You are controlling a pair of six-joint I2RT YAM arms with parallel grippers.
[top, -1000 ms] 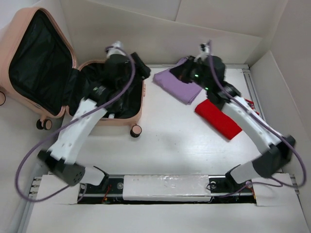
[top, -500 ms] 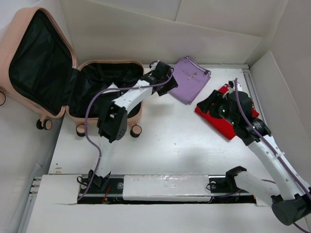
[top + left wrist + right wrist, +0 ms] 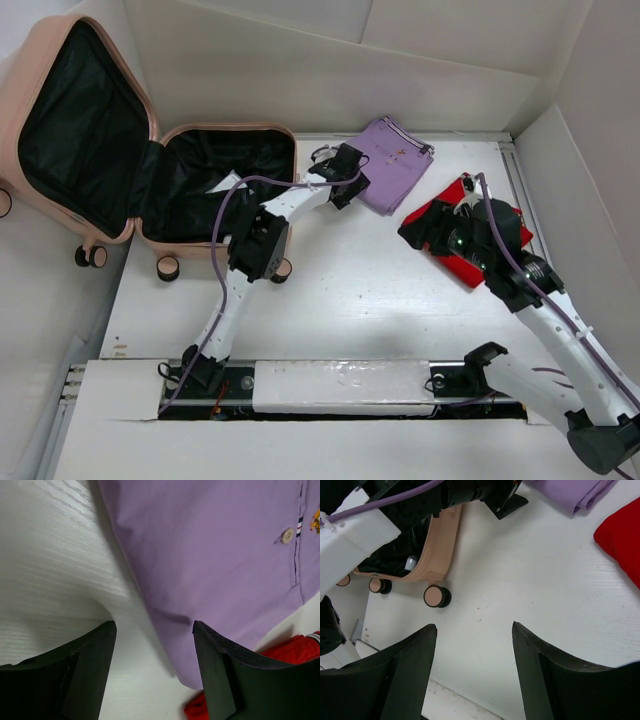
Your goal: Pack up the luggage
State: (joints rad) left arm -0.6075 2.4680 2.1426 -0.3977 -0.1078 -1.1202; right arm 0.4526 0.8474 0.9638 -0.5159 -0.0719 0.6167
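**A:** Where was the luggage (image 3: 185, 247) when we looked?

**B:** It lay open at the desk's (image 3: 360, 300) far left, with its lid leaning on the wall. Both garments were on the desk, outside it.

**A:** And our hands?

**B:** Our left hand (image 3: 152, 627) had its fingers apart over the near edge of the purple shirt (image 3: 210, 555), not clamped. Our right hand (image 3: 472, 630) was also apart and held nothing, by the left end of the red cloth (image 3: 470, 268).

**A:** What worried us?

**B:** The shirt was folded. If we pinched only its top layer at that edge, we judged it could fall open on the lift and drag over the desk, or snag on the luggage rim. The shirt and cloth also lay close, so our two arms could bump if both reached at once.

**A:** Did the views differ?

**B:** Yes. The left wrist view showed the shirt's button (image 3: 287, 535) and the edge between our fingers, which the wrist hid from above. The right wrist view showed a caster (image 3: 437, 596). Only the top view showed the lid.
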